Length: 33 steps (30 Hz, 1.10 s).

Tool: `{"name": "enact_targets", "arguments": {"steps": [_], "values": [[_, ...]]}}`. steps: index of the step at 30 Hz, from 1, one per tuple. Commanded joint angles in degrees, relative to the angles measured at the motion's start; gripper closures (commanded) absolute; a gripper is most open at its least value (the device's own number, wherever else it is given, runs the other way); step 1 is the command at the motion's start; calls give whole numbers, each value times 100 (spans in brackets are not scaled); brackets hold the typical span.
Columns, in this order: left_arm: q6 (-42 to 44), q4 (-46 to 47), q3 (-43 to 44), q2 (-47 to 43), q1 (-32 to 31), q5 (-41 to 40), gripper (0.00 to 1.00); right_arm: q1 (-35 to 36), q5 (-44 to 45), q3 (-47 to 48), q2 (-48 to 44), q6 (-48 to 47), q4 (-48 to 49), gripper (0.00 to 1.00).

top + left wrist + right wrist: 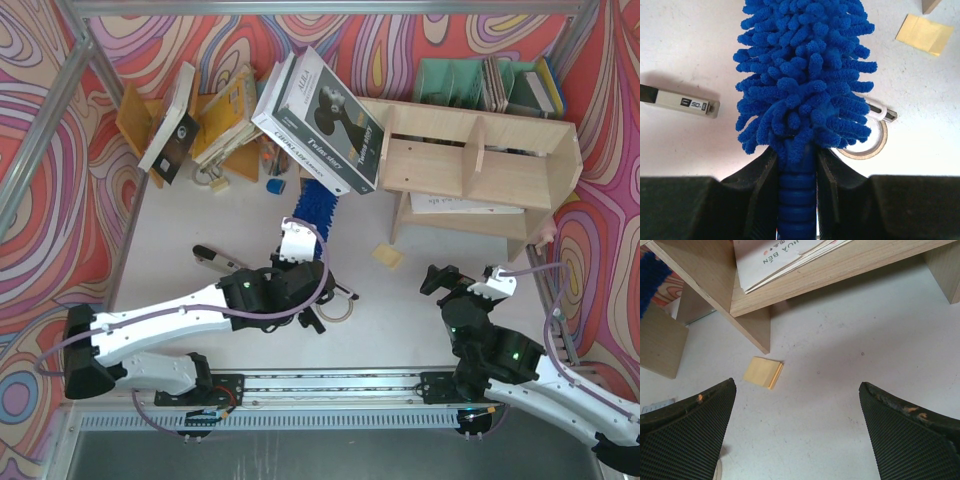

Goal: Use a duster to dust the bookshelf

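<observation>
Mid-table, a little left of centre: left gripper point(796, 162) closed narrow on the ribbed blue handle of the duster point(805, 75). Both fingers press the handle just below the fluffy head. The head points away from the arm toward the far edge. From above, its tip runs under the overhanging corner of a large book point(320, 120). Cannot tell whether the head touches the table point(180, 230).

Around that gripper, on the table:
- tape roll point(862, 155) just right of the gripper, partly hidden by it
- grey-and-black stapler point(687, 104) lying on the left, apart from the duster
- yellow pad point(763, 372) further right, near a foot of the bookshelf point(480, 165)

Right gripper point(796, 387): jaws wide apart, nothing between them. It hovers over bare table toward the right edge and faces the bookshelf's lower compartment.

Bookshelf: stands toward the far right corner of the table, pale wood with upright dividers. Papers point(775, 260) lie flat in the lower compartment. The large book leans against its left end. The duster head sits just left of that end; contact with the shelf not discernible.

Far edge: green file holder point(450, 80) behind the bookshelf. Orange-brown rack point(135, 115) of leaning books sits toward the far left corner.
</observation>
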Motion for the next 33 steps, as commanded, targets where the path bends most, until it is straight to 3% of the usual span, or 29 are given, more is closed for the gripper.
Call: {"name": "enact_targets", "arguments": {"steps": [1,16,27,33], "values": [[-55,269,141,322,4,112,100,27,176,60,28,-7,82,1],[-3,-42,367,390,-17,122,100,24,123,87,54,59,9,1],[-68,659,-187,331,-171,396,100,28,144,101,134,47,28,1],[-264,386,-333,121,-362,8,100,28,167,96,98,64,13,1]]}}
